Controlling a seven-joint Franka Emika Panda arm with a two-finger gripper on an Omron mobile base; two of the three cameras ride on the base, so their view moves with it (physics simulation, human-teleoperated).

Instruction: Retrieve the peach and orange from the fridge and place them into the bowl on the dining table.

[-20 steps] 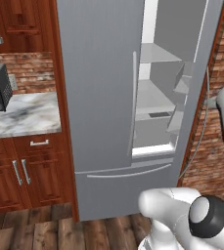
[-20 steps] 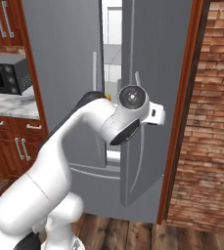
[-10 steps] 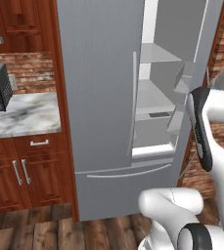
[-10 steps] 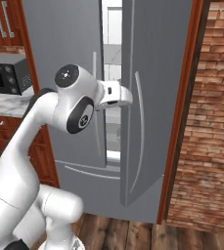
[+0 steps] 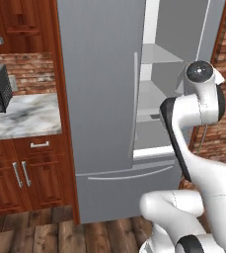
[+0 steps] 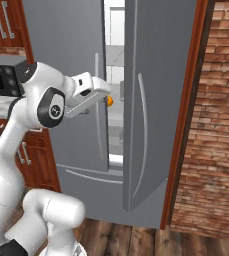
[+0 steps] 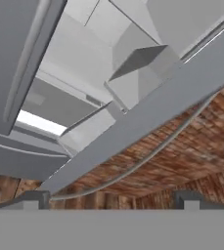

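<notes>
While the fridge stands with its right door only partly open, the arm could clip that door's edge reaching in. The gripper, jaws wide and empty, faces the gap; the orange sits inside on a shelf, easily nudged away.

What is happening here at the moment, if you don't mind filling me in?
The robot arm stands in front of the fridge, whose right door hangs open. Its gripper is open and empty, aimed toward the open door and the shelves. The orange sits inside on a shelf, not yet picked up.
</notes>
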